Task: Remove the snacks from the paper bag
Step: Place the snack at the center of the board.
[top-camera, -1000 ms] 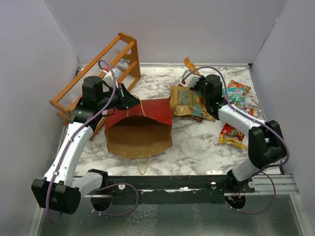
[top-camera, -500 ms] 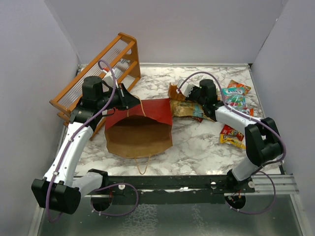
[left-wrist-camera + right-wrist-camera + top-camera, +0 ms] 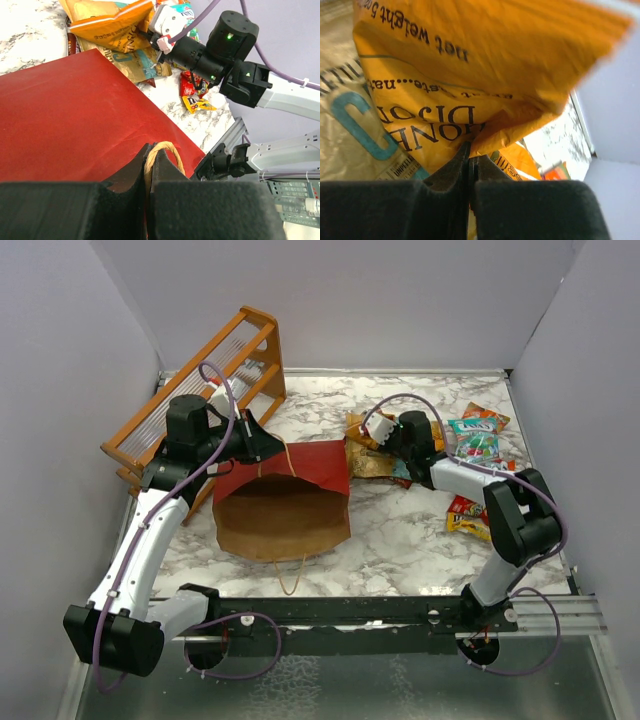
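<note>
The paper bag lies on its side, dark red outside, its brown mouth open toward the arms. My left gripper is shut on its tan rope handle, above the middle of the bag. Just right of the bag, my right gripper is shut on the edge of an orange snack packet, held over a heap of snacks. A tan packet with teal print lies under it. Teal and red-yellow packets lie farther right.
An orange wooden rack stands at the back left, close behind my left arm. The bag's second handle trails toward the front rail. Grey walls close in the marble table on three sides.
My right gripper has come down and toward the bag with the orange packet, and the arm has folded in. The snack heap has shifted slightly. The left gripper and bag have not moved.
</note>
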You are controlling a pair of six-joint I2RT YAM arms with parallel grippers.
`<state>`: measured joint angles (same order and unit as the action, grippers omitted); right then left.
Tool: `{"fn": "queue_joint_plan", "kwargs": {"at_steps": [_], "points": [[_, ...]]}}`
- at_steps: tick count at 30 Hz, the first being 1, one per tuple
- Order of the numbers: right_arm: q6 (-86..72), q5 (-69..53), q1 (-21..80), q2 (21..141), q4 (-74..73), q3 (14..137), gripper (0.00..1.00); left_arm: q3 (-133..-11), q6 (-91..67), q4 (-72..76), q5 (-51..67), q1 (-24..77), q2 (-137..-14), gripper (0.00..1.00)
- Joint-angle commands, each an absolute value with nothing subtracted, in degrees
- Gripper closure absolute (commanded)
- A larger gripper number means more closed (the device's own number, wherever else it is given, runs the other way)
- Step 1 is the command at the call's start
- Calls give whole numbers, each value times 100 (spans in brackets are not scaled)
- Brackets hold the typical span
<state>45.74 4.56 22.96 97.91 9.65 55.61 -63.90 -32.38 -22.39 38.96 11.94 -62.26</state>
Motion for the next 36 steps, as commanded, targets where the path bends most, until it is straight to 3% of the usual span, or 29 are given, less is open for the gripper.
{"fn": "queue_joint_plan", "kwargs": {"at_steps": [1,5,14,22,32,36], "points": [[4367,1751,2195,9997,1451,5213,99,-6613,-3112,-2263,3990,1158,-6170,100],[4139,1991,2049,9860,1483,5233,99,-6601,-3106,-2294,3986,1158,-6138,100],[3051,337,2188,9978,-406,6116,99,-6503,-3245,-2142,4005,1155,-6084,100],[2064,16,2214,9740,-391,5724,93,-6646,-3250,-2254,4009,1158,-6087,100],[1085,-435,2214,8910,176,5025,57,-6835,-3587,-2058,4218,1159,-6099,100],[674,-487,2215,7965,409,4768,34,-7122,-3780,-2094,4297,1160,-6108,100]]}}
